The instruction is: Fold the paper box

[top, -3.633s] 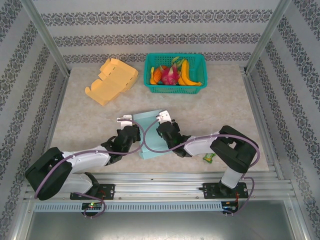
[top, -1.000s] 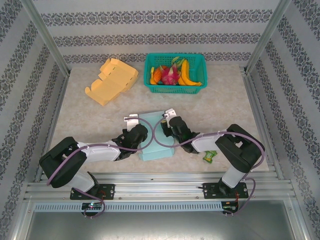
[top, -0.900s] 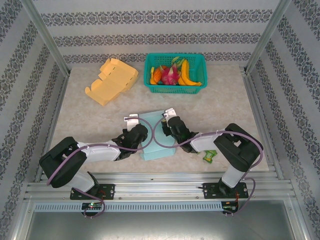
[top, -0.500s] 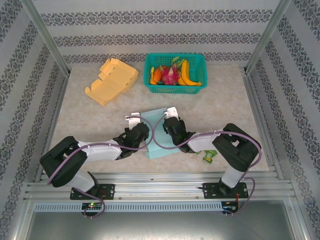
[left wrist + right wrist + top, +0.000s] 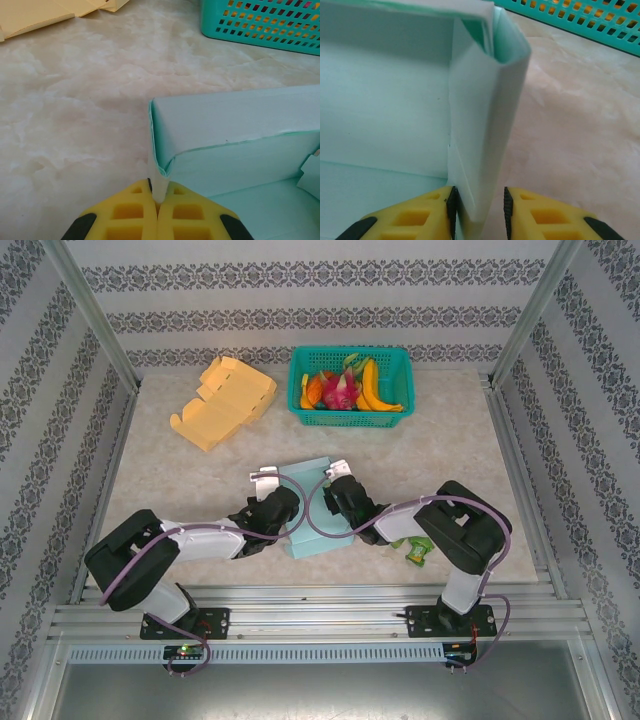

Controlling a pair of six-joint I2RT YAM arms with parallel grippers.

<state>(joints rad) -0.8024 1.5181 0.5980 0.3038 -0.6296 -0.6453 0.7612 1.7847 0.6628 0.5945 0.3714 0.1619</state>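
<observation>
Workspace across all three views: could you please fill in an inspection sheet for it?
Surface: marbled table, no spills seen.
Job's things: teal paper box partly folded, walls up; yellow box blank lying far left.
Clutter: basket of fruit at the back; green wrapper by the right arm.
Tools: left tool shut on a box corner; right tool open astride a folded wall.
Cables: purple cables along both arms, looping over the box.
Surroundings: patterned walls, aluminium frame.

Pale teal paper box point(image 5: 320, 538), partly folded, lying on the counter point(image 5: 450, 460) near its front edge, interior facing up. One long wall stands upright, its end bent round the corner. At the opposite corner a doubled wall also stands, its layers slightly parted at the top.
</observation>
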